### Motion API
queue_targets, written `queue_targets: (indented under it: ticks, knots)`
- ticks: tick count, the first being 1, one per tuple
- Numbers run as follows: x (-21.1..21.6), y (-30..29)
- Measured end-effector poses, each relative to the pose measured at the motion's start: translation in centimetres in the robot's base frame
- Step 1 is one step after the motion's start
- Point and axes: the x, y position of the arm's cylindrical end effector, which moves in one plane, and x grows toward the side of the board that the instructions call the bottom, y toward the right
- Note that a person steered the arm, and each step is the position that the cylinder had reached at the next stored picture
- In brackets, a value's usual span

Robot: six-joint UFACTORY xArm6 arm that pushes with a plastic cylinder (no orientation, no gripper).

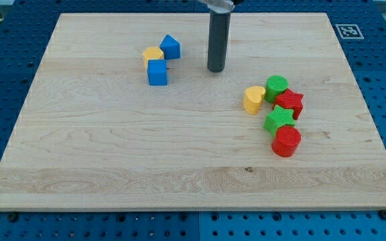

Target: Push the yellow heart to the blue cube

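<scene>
- Yellow heart (253, 100) lies on the table (112, 167) at the view's right, on the left edge of a tight cluster of blocks, well apart from the blue cube.
- Nearest the view's bottom in that cluster is a red cylinder (287, 141).
- Just above it, touching, sits a green star-shaped block (279, 120).
- Farther up is a red star-shaped block (290, 102), on the cluster's right side.
- A green cylinder (277, 87) tops the cluster, touching the yellow heart's upper right.
- Blue cube (157, 72) stands at the view's upper left of centre, far across the bare wood from the heart.
- Touching the cube's top is a yellow rounded block (153, 55); its exact shape I cannot make out.
- A second blue block (170, 46), with a peaked top, sits just beside that yellow one, to its right.
- My tip (216, 69) rests on the table between the two groups, to the right of the blue cube and up-left of the yellow heart, touching no block.
- No pincer: the arm ends in the plain dark rod, holding nothing.
</scene>
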Motion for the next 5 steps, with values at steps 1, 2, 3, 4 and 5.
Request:
queue_targets:
  ticks: [1,2,3,4,5]
  knots:
    - [2.3,3.0]
    - [2.1,7.5]
    - [3.4,9.1]
    - [7.5,7.4]
    - [10.4,3.6]
